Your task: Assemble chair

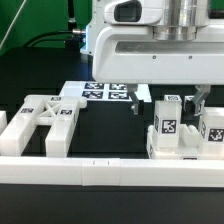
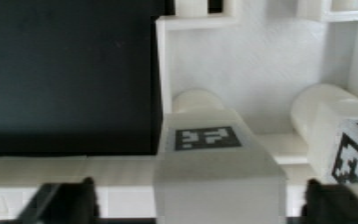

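Table [image 1: 110,135]: matt black throughout. Cross-braced frame [image 1: 50,125] and posts [image 1: 168,125]: plain white plastic, each bearing small square tags of black blocks on a white ground. In the wrist view the nearest post's tag shows white marks inside a black square with a white margin. Marker board [image 1: 105,93]: white, printed with a grid of black-and-white square tags. Border rail [image 1: 110,172]: unmarked white. Arm housing [image 1: 150,45]: white and pale grey. Jaws: black. Backdrop [image 1: 25,20]: green.
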You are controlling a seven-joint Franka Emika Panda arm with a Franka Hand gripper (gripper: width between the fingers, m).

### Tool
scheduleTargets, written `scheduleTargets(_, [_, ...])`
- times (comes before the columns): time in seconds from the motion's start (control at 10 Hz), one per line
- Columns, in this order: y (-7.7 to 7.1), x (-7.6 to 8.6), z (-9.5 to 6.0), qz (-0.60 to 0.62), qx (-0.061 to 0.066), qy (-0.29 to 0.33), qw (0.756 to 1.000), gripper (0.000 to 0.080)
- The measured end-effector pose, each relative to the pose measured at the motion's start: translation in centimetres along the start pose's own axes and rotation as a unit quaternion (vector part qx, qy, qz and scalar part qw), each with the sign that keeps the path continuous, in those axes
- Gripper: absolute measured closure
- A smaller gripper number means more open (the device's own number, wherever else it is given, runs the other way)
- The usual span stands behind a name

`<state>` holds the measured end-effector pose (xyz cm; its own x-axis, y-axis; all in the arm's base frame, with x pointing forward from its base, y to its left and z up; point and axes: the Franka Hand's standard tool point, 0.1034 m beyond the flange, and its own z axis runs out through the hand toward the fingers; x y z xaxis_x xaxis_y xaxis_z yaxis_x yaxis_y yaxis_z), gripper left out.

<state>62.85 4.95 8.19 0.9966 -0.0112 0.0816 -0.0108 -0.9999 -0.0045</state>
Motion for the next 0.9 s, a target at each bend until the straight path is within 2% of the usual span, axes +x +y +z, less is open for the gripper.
scheduleTargets(0.1, [0.01,0.0,0.0,0.002,0.0,0.0,1.0,0.0415])
scheduleTargets(0.2, [0.03,0.0,0.0,0.002,0.0,0.0,1.0,0.0415])
scheduleTargets(0.3, [0.02,0.0,0.0,0.006,0.0,0.0,1.0,0.0512])
scheduleTargets(0.6, [-0.04,0.01,0.04,0.047,0.002,0.0,0.999,0.0512])
scheduleTargets(0.8, [-0.18,0.1,0.08,0.177,0.007,0.0,0.984,0.0512])
scheduleTargets(0.9, [-0.17,0.14,0.1,0.247,0.011,-0.001,0.969,0.0512])
